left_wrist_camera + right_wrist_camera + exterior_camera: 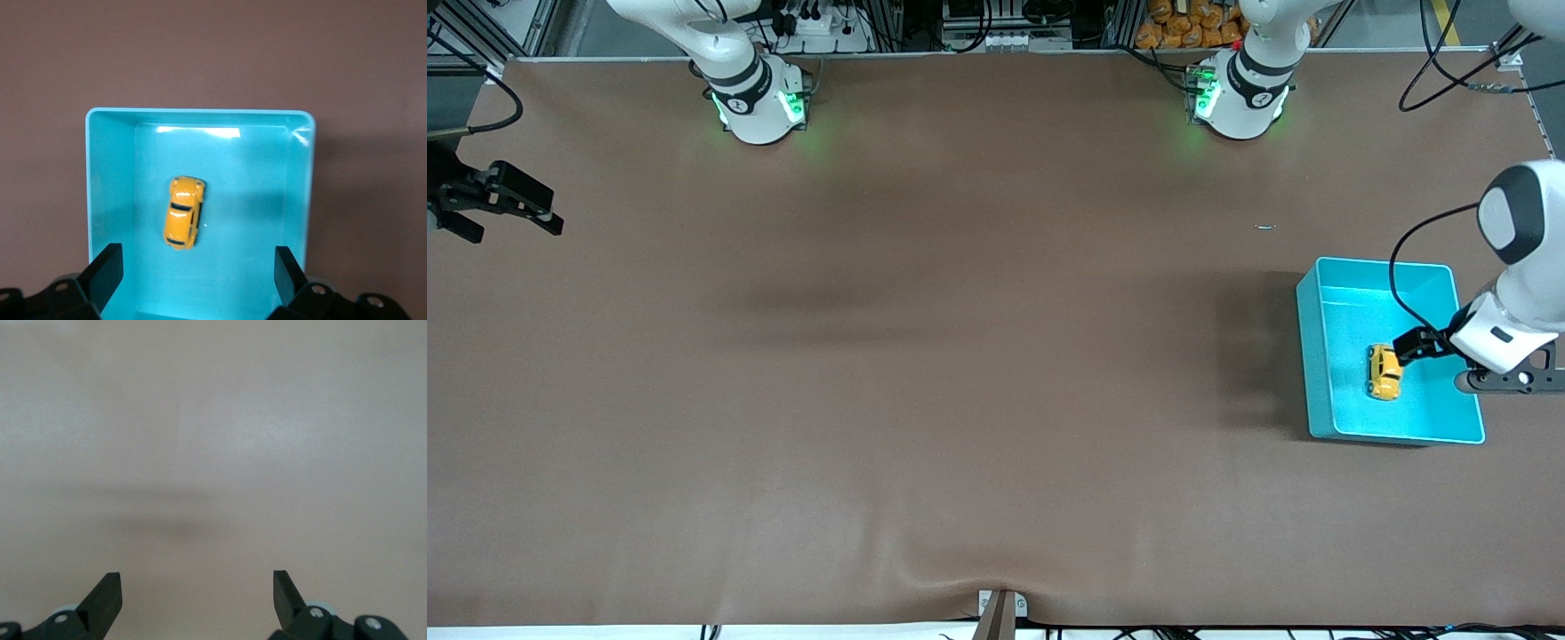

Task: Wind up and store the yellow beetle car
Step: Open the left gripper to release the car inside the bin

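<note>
The yellow beetle car (1384,372) lies on the floor of the turquoise bin (1316,356) at the left arm's end of the table. My left gripper (1407,348) hangs over the bin beside the car, open and empty. In the left wrist view the car (183,212) lies free on the bin (110,187) floor, ahead of the open left gripper (198,260) and clear of both fingers. My right gripper (516,228) waits open and empty over the table's edge at the right arm's end. The right wrist view shows the right gripper (197,583) over bare brown table.
A small pale speck (1265,227) lies on the brown table, farther from the front camera than the bin. A metal bracket (1000,613) sits at the table's near edge. The two arm bases (760,102) stand along the table's farthest edge.
</note>
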Robot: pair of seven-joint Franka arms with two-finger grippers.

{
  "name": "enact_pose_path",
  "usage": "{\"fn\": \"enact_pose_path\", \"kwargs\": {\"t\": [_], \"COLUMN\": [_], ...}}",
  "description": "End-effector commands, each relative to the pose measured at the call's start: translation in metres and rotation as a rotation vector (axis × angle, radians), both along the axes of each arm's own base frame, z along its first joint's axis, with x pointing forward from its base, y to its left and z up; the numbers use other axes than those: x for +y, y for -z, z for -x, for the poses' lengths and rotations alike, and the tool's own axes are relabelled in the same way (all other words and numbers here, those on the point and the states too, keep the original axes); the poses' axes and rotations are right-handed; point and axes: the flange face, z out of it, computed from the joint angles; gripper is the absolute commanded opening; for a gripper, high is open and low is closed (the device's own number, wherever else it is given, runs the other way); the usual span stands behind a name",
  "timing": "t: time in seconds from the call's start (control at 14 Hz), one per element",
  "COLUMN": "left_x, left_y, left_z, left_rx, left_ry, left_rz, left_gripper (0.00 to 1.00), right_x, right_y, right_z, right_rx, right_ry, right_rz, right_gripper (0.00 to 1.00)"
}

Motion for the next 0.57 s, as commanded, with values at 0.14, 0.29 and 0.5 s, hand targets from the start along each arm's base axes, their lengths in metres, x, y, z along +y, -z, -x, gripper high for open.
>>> {"fn": "enact_pose_path", "kwargs": {"t": [0.14,0.29,0.5], "left_x": [-0.043,-0.075,-0.104], "left_y": [-0.061,-0.088,-0.129], "left_z": [0.014,0.024,0.048], "left_rx": [0.057,0.048,0.044], "left_ry": [-0.031,-0.017,-0.017], "left_rz": [0.072,0.062,0.065], "left_gripper": [1.00,1.00,1.00], "right_x": [-0.002,-0.002,-0.005], "right_y": [-0.002,-0.002,-0.001], "right_z": [0.000,0.000,0.000], "right_rx": [0.003,0.003,0.005], "right_ry": [0.017,0.017,0.023], "right_rz": [0.001,0.001,0.001], "right_gripper": [1.00,1.00,1.00]}}
